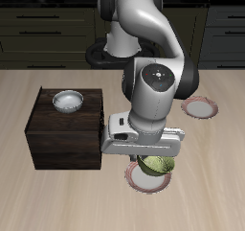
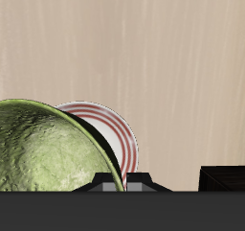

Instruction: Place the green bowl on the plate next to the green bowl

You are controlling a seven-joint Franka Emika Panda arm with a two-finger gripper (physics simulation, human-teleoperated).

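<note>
The green bowl [image 1: 160, 165], yellow-green and mottled, hangs tilted in my gripper [image 1: 153, 160] near the table's front edge. It is only partly over the plate [image 1: 150, 180], which has a reddish-pink rim and a pale centre. In the wrist view the green bowl [image 2: 48, 150] fills much of the frame, with the striped-rim plate [image 2: 113, 131] behind it on the table. The gripper is shut on the bowl's rim. The arm hides the fingers and part of the plate in the exterior view. I cannot tell whether the bowl touches the plate.
A dark wooden box [image 1: 65, 129] stands beside the plate, with a white bowl [image 1: 67, 101] on top; the box's corner shows in the wrist view [image 2: 222, 177]. A second, paler pink-rimmed plate [image 1: 201, 107] lies farther back.
</note>
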